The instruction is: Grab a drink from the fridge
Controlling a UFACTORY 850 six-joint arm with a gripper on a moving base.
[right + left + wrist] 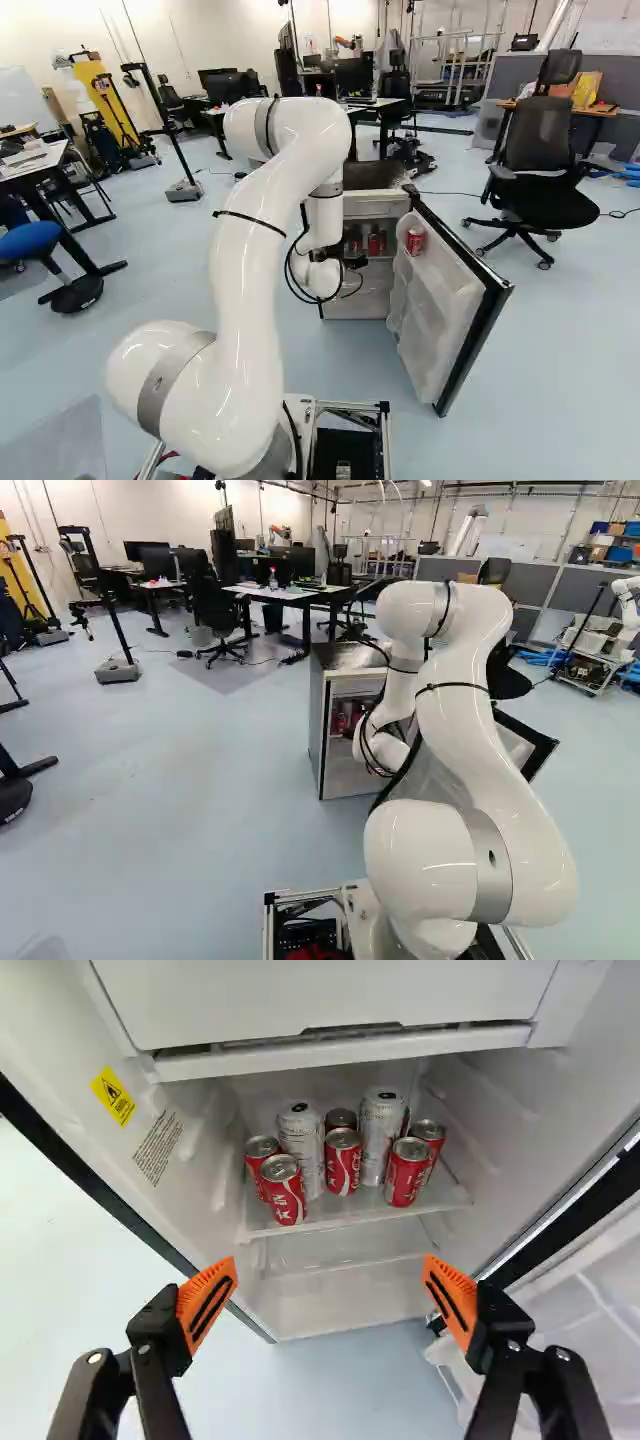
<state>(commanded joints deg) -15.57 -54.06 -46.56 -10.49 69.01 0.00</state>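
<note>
Pale blue floor (365,1395) is seen past the gripper (331,1278), whose fingers are spread wide with nothing held. Ahead of it, inside the already opened fridge (340,1005), red cans (343,1166) and white cans (301,1148) are borne by a shelf (345,1222); reach, grip and removal are left.

Black office chair (545,195), yellow panel (112,108), blue stool seat (30,239), grey partitions (580,601).

Pretty clearly a robotics lab from where I'm standing: white robot arm (245,290), camera stands (112,630) around the floor, desks with monitors (150,555), office chairs (535,165), metal framing (455,65) along the back.
</note>
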